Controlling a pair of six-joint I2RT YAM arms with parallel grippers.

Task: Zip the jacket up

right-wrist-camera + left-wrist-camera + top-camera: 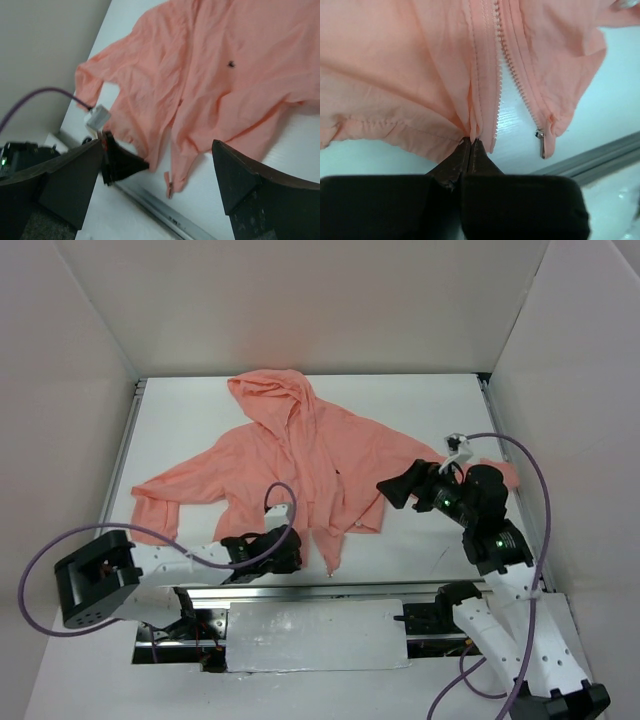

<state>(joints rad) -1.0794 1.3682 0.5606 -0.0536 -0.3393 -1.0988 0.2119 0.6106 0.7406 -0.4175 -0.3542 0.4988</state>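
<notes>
- The jacket (300,465) lies spread flat on the table (430,400). Its hood points toward the far wall, its hem toward the arms, and its sleeves are spread to either side.
- The zipper (502,55) runs along that far-to-near axis. Its two rows of teeth lie apart near the hem, with bare table showing between them.
- The left end effector (471,142) is pinched shut on the hem, right at the bottom of the left zipper edge.
- The zipper pull (540,145) sits at the bottom of the other front panel, just to the right of that pinch. Its small tab hangs toward the near edge, roughly in line with the zipper.
- The right end effector (395,490) is spread wide and holds nothing. It hangs over the jacket's right side, near the right sleeve.
- The left arm is closer to the pull, but it is busy anchoring the hem. The pull probably falls to the free right arm, from which it lies to the left and toward the near edge.
- Once the two edges are joined at the hem, I judge the pull must travel away from the arms, up the zipper toward the hood.
</notes>
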